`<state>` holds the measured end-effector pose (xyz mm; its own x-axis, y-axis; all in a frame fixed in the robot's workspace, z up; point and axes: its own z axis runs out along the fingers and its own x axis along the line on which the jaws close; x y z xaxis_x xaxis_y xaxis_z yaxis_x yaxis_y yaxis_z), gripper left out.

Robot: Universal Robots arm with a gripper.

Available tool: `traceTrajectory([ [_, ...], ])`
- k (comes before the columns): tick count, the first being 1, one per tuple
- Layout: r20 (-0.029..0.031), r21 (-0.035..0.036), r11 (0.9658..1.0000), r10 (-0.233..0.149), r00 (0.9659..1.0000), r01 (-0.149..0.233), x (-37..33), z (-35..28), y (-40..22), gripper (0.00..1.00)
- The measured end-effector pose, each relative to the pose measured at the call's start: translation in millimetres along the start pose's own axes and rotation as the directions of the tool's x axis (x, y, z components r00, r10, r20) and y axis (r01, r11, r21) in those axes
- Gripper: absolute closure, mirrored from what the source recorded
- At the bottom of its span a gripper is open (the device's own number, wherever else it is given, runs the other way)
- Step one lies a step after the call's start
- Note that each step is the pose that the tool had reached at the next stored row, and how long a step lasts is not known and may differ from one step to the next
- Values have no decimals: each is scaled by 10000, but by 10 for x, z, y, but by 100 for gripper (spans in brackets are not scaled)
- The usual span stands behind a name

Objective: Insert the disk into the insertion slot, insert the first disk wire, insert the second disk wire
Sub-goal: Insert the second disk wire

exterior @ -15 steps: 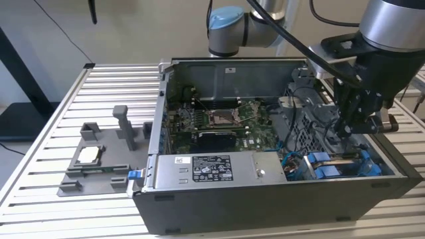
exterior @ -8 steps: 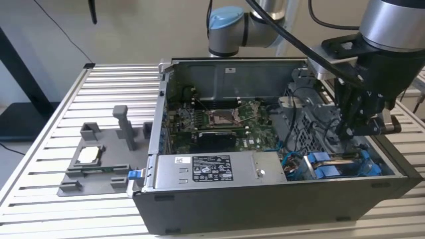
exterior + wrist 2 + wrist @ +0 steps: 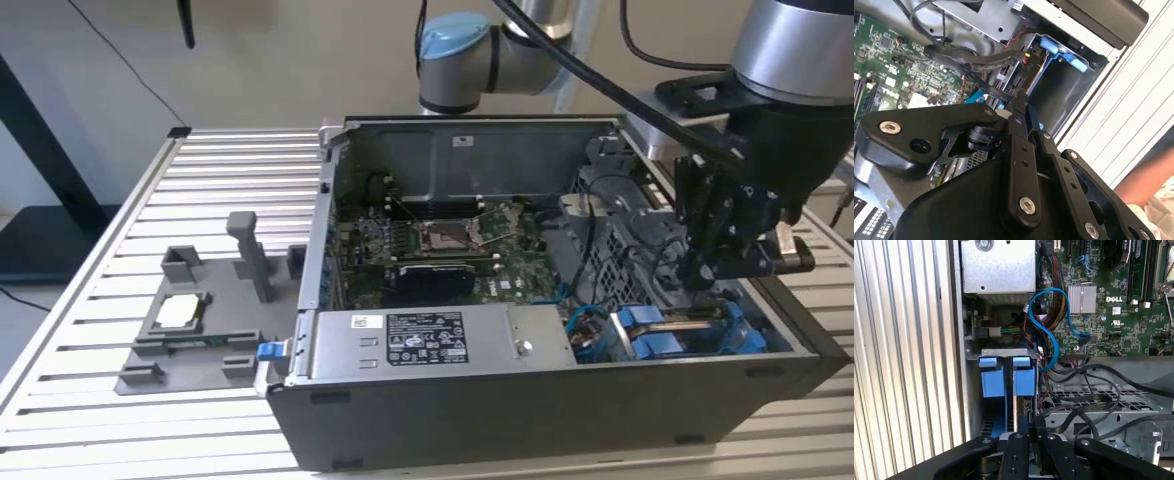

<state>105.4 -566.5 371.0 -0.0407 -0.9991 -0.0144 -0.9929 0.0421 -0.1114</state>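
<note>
The disk (image 3: pixel 992 380), in its blue carrier with two blue end tabs, sits on edge inside the insertion slot (image 3: pixel 999 353) of the grey drive cage at the case's front corner, on the exterior view's right (image 3: pixel 667 338). My gripper (image 3: pixel 710 268) hangs just above that cage. In both wrist views its fingers (image 3: pixel 1018 150) stand close together, and they appear shut on the end of a black disk wire (image 3: pixel 979 77) right behind the disk (image 3: pixel 1064 52). More black wires (image 3: pixel 1089 405) loop over the perforated cage.
The open computer case (image 3: pixel 534 400) lies on a slatted table. Inside are the motherboard (image 3: pixel 441 245), a grey power-supply box (image 3: pixel 414 338) and a blue data cable (image 3: pixel 1054 340). A grey fixture (image 3: pixel 200 310) stands on the exterior view's left. A person's arm (image 3: pixel 1146 180) is beside the case.
</note>
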Motion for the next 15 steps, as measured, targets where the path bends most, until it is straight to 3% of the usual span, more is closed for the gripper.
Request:
traceTrajectory([
  [8, -22, -504, 9987, 6, 10000, -7, -4, 82, -69, 84],
  [10, -24, -578, 9983, 15, 10000, -16, -4, 103, -78, 84],
  [12, 18, -627, 9980, 32, 10000, -31, -4, 123, -95, 84],
  [15, 36, -635, 9980, 44, 10000, -42, -5, 132, -106, 84],
])
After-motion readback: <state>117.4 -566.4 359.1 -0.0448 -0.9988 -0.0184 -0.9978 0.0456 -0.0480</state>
